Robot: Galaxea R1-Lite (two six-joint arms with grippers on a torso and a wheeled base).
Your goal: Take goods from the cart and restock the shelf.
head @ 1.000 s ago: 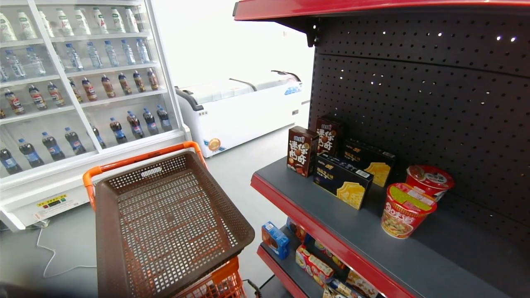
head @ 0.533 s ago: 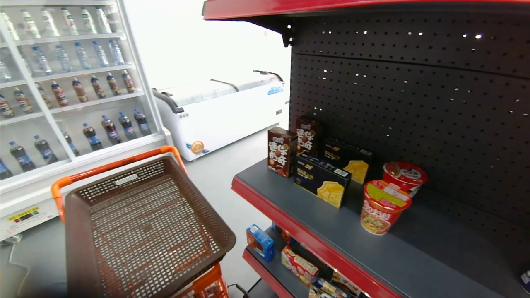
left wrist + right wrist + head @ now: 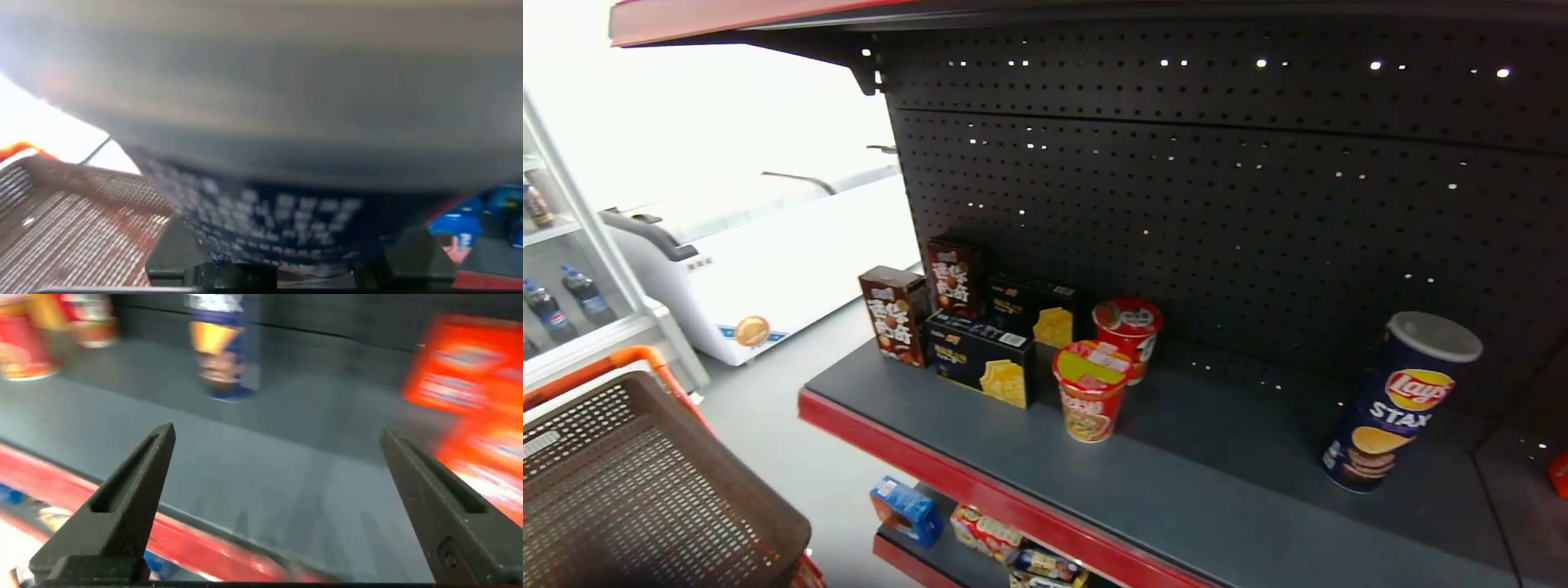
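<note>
The grey shelf board [image 3: 1176, 498] carries brown boxes [image 3: 894, 314], dark boxes with yellow print [image 3: 982, 359], two cup noodles [image 3: 1088, 390] and, apart at the right, a blue chips can [image 3: 1401, 400] standing upright. The brown cart basket [image 3: 629, 490] sits at the lower left. My left gripper [image 3: 294, 249] is shut on a dark blue can [image 3: 278, 212] with white print, above the cart's mesh [image 3: 73, 237]. My right gripper [image 3: 276, 441] hangs open in front of the shelf board [image 3: 270, 482], facing the blue chips can [image 3: 222, 343], with nothing between its fingers.
Orange-red packs [image 3: 474, 400] stand on the shelf to one side of the chips can. A black pegboard wall [image 3: 1217, 204] backs the shelf, and a red-edged lower shelf [image 3: 980, 535] holds more goods. A white chest freezer [image 3: 768, 269] stands beyond the cart.
The head camera has swung to the right: the cart and cooler slid off to the left, and the blue chips can on the shelf came into sight.
</note>
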